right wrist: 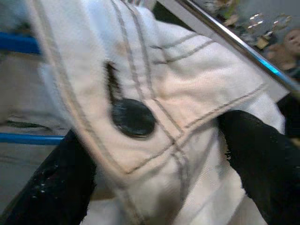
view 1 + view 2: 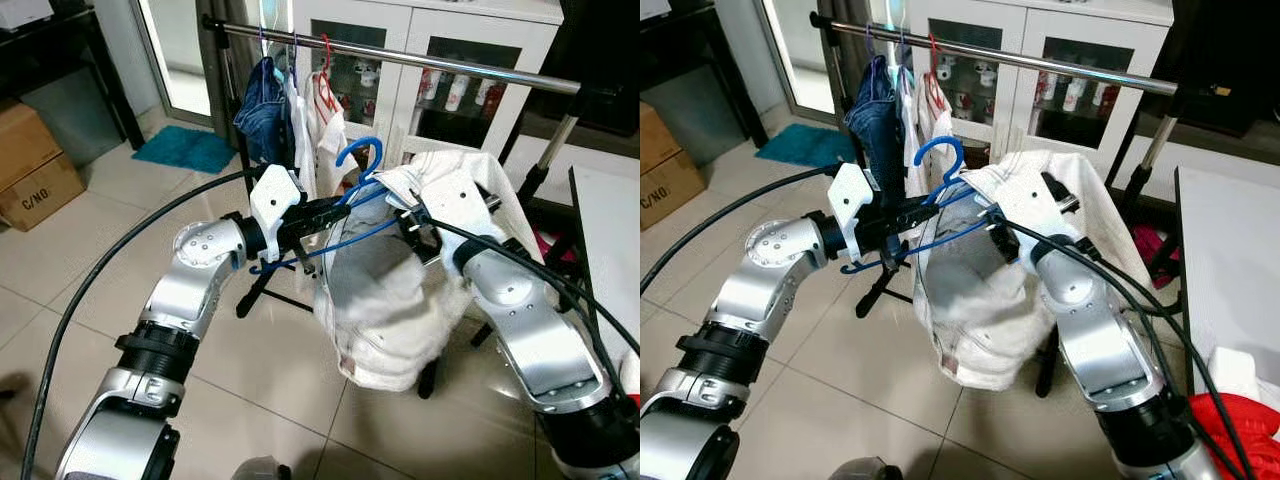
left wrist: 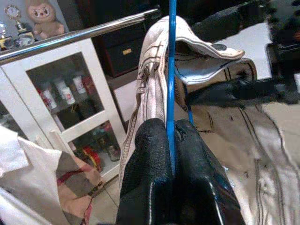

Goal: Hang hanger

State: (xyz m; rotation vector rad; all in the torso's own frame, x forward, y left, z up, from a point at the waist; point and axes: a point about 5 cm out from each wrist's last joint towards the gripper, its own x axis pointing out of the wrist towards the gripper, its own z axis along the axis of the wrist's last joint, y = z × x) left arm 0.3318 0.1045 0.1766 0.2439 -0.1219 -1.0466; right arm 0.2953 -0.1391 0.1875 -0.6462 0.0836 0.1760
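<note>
The left end effector (image 3: 171, 159) pinches the blue hanger (image 2: 362, 155), while the right end effector (image 1: 154, 164) is open around the white garment (image 2: 400, 320).

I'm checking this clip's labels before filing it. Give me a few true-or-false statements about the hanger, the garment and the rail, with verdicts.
1. The left gripper is shut on the blue hanger. True.
2. The hanger's hook is already on the metal rail. False: it is below the rail.
3. The right gripper is open around the white garment. True.
4. The rail is bare. False: clothes hang at its left end.
</note>
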